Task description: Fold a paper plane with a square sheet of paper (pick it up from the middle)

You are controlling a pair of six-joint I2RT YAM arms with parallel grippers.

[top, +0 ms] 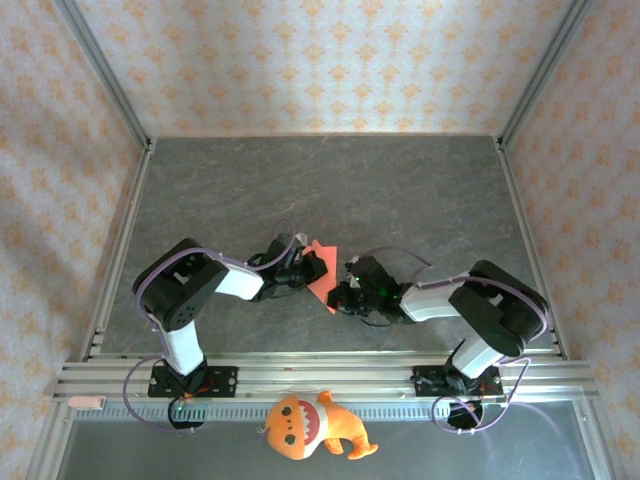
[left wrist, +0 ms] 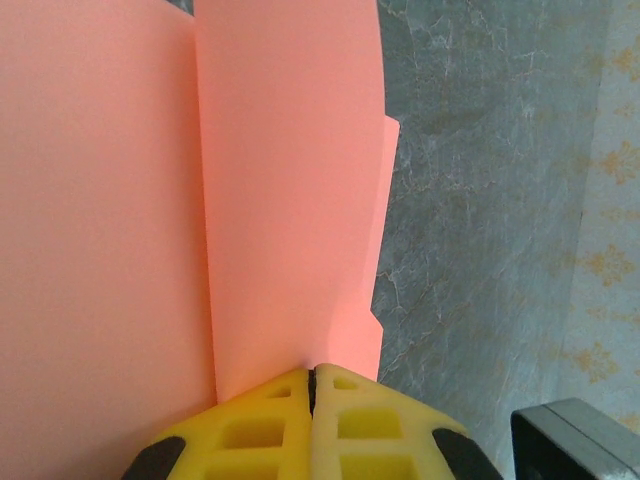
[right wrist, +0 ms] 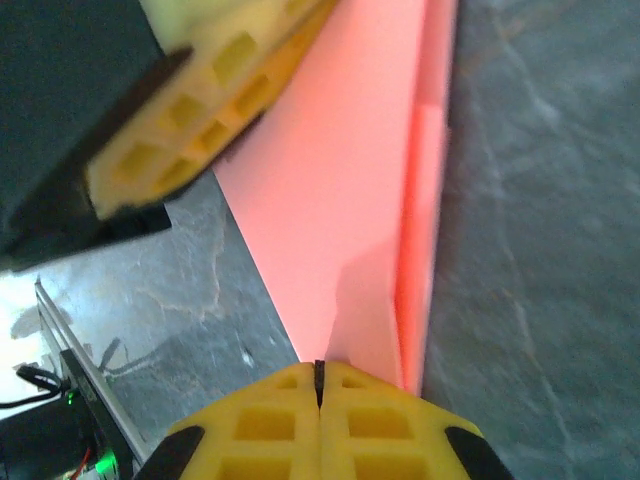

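Item: one red-pink sheet of paper (top: 321, 262), partly folded with creases, located between my two arms at the near middle of the tabletop (top: 400, 190). My left fingers (left wrist: 250, 430) were closed tight on one edge of it. My right fingers (right wrist: 380, 425) were likewise closed, pinching its other end.

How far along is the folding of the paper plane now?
Done: the paper already shows creases and overlapping layers. In hand: the left gripper and the right gripper are both shut on its edges. Left: it looks broad, not yet a narrow pointed dart.
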